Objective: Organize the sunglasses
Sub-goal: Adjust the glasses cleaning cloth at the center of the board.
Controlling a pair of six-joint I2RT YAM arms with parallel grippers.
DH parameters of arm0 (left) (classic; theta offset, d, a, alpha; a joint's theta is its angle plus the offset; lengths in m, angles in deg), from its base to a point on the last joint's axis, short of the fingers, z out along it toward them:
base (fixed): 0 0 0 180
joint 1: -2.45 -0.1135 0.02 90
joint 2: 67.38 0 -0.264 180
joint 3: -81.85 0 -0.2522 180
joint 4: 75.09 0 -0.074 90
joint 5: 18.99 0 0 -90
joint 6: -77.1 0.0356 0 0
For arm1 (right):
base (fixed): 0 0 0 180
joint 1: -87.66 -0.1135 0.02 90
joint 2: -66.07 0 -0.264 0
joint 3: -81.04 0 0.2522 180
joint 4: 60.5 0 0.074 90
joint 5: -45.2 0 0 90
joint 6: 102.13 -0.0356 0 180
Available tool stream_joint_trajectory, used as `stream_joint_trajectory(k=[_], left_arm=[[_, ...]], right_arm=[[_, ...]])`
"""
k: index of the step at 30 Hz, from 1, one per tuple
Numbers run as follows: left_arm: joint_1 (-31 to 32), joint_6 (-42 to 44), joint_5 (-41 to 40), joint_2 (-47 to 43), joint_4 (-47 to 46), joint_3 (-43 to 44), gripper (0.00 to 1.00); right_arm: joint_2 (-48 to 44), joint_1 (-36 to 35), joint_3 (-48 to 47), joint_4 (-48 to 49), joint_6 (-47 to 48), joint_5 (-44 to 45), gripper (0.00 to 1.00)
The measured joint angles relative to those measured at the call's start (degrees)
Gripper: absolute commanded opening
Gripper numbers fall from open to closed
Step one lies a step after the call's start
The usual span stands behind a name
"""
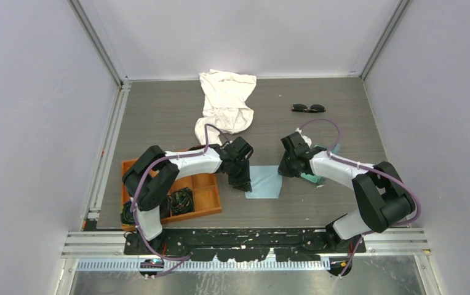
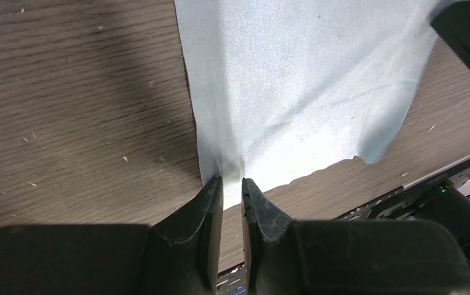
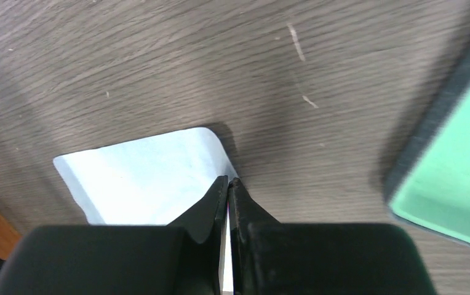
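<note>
Left claw (image 2: 232, 184) and right claw (image 3: 227, 182) are each pinching the blue cloth (image 2: 294, 80) edge, sunglasses (image 1: 308, 108) lying untouched, not yet packed.

The left tool (image 2: 232, 184), its two dark fingers almost together, pinches the nearest edge of a pale blue cloth (image 2: 294, 80) spread ahead on the grey wood-grain bench (image 2: 66, 92).

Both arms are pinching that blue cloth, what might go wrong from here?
The left gripper and right gripper each pinch only the edge of the blue cloth, so it may slip free when lifted. The right gripper is also close to the glasses case and might knock it.
</note>
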Motion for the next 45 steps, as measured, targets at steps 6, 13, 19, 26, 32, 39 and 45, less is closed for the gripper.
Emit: stream_joint_trajectory(k=[6,13,19,26,32,39,45], left_arm=[[-0.17,0.24,0.55,0.26,0.09,0.17,0.19],[-0.17,1.05,0.57,0.28,0.81,0.66,0.20],[-0.09,3.56,-1.77,0.28,7.41,5.14,0.22],[-5.11,8.17,-1.77,0.76,9.79,12.66,0.22],[-9.73,10.86,-1.42,5.40,10.16,13.64,0.27],[-9.03,13.88,-3.15,7.80,11.56,15.52,0.36],[-8.96,15.72,-4.42,8.20,11.41,16.50,0.37]], right_arm=[[-4.20,0.48,-1.33,-5.51,2.25,2.51,0.10],[-6.99,0.31,-1.66,-5.27,1.25,1.09,0.10],[-7.50,0.24,-1.38,-6.51,2.43,1.84,0.18],[-7.72,0.74,-4.50,-10.84,7.67,2.78,0.47],[-7.72,1.16,-7.39,-12.31,10.40,4.17,0.71],[-5.79,1.62,-7.93,-12.52,11.37,4.61,0.71],[-5.57,1.62,-7.93,-12.46,11.78,4.57,0.70]])
